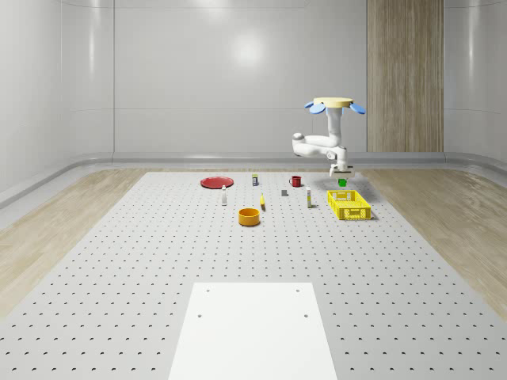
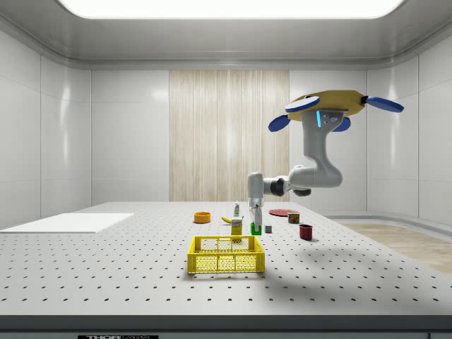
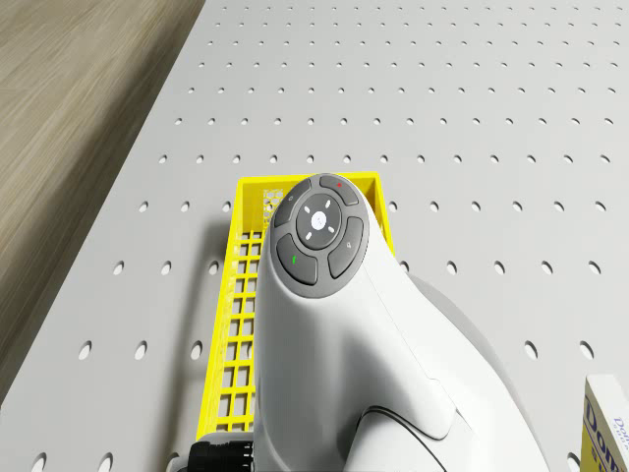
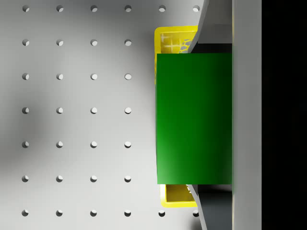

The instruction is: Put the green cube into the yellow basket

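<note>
Your gripper [image 1: 341, 176] is clamped on the green cube [image 1: 342, 182], held in the air just above the far end of the yellow basket [image 1: 349, 205]; the drone hovers beyond that end. The cube looks rigid, light and smooth-faced, gripped on opposite flat sides. It has no long axis and hangs level.

My drone body [image 2: 332, 101] is a flat tan-yellow disc w/ blue rotor blades and a cyan light strip underneath. My arm [image 2: 314, 166] is glossy white, rounded segments, grey joint rings (wrist cap has grey buttons, one red dot, one green)
</note>
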Motion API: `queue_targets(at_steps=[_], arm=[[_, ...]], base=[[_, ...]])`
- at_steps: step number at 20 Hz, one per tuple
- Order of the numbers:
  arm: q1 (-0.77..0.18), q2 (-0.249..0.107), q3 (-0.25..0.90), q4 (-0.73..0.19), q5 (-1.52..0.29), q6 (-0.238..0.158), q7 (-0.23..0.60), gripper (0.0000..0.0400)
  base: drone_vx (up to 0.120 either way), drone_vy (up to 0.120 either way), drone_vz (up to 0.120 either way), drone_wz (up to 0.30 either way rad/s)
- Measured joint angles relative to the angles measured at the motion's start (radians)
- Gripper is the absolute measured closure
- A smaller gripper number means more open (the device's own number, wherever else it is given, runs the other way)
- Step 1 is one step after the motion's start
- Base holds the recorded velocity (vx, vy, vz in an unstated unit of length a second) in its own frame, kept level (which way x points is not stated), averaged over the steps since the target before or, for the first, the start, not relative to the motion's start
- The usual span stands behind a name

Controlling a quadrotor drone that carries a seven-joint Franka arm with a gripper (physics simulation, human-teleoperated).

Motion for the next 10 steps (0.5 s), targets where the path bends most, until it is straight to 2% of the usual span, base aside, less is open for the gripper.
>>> queue_targets(at_steps=[1, 5, 7, 9, 10], arm=[[0.000, -0.001, 0.000, 0.000, 0.001, 0.001, 0.000, 0.0149], [-0.001, -0.006, 0.001, 0.000, 0.003, 0.006, 0.001, 0.0149], [-0.002, -0.009, 0.001, 0.000, 0.004, 0.008, 0.001, 0.0149], [-0.002, -0.011, 0.002, 0.000, 0.004, 0.010, 0.002, 0.0149], [-0.003, -0.012, 0.002, 0.001, 0.005, 0.011, 0.002, 0.0149]], base=[[0.120, 0.000, -0.120, 0.000], [0.120, 0.000, -0.010, 0.000], [0.120, 0.000, -0.120, 0.000], [0.120, 0.000, -0.020, 0.000], [0.120, 0.000, -0.120, 0.000]])
